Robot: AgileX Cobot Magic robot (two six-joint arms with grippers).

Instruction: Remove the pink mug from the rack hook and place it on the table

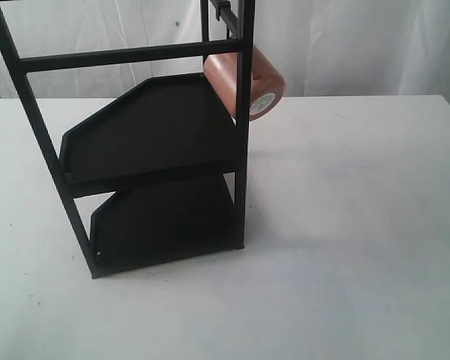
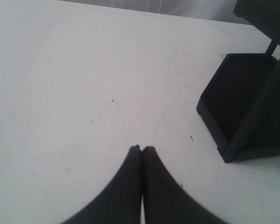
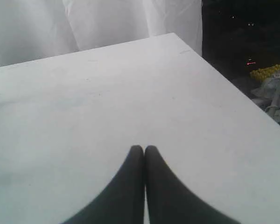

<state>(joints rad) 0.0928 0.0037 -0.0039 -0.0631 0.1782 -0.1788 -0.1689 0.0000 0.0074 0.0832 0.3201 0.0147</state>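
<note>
The pink mug (image 1: 266, 84) hangs tilted high on the black rack (image 1: 244, 150), its pale labelled base facing down and to the right; a rack post crosses in front of it. The rack hook (image 1: 223, 10) shows as a short black peg at the top of the frame; the mug's handle is hidden. The white table (image 1: 360, 240) spreads under everything. Neither gripper appears in the exterior view. My left gripper (image 2: 141, 148) is shut and empty above bare table, apart from the rack's lower tray (image 2: 233, 102). My right gripper (image 3: 144, 148) is shut and empty over the table (image 3: 107, 93).
The rack holds two angular black tray shelves, the upper (image 1: 150, 127) and the lower (image 1: 165, 221). In the right wrist view the table's edge (image 3: 233, 88) runs close by, with dark room and clutter (image 3: 270, 88) beyond. A white curtain (image 1: 360, 37) hangs behind the table.
</note>
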